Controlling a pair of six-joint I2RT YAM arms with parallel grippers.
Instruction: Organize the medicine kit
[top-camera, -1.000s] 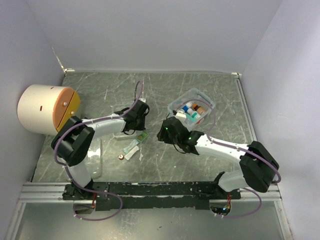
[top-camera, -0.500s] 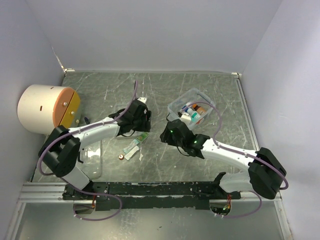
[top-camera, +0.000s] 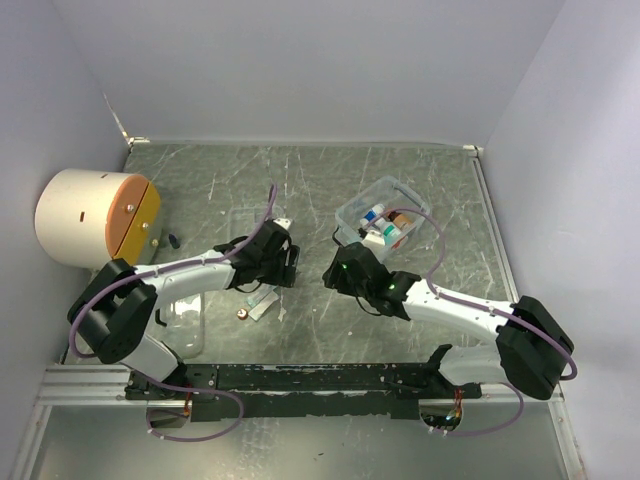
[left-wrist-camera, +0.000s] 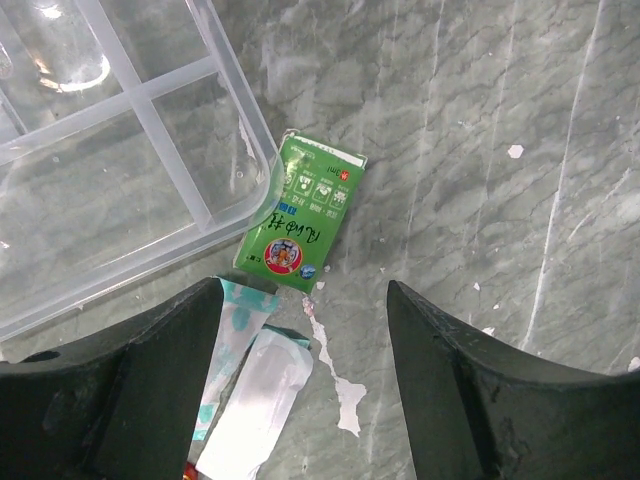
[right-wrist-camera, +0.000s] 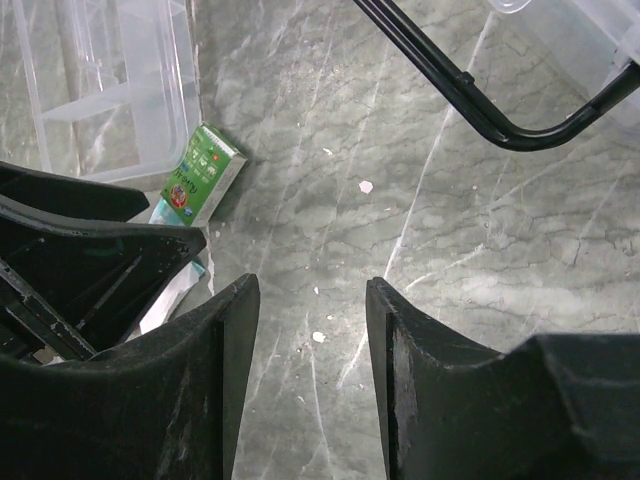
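A small green box lies flat on the marble table beside a clear divided tray. Two white plaster strips lie just below it. My left gripper hangs open above the green box's lower edge and the strips, with nothing between its fingers. In the top view it covers the green box, and the strips show beside it. My right gripper is open over bare table, right of the green box. A clear box at the back right holds several medicine bottles.
A beige cylinder with an orange face stands at the far left. A clear flat tray is near the left arm's base. A small copper item lies by the strips. A bent black rod crosses the right wrist view.
My left gripper has opened and moved nearer, from the divided tray to above the green box and strips. The right arm has drawn back a little; its jaws are unchanged.
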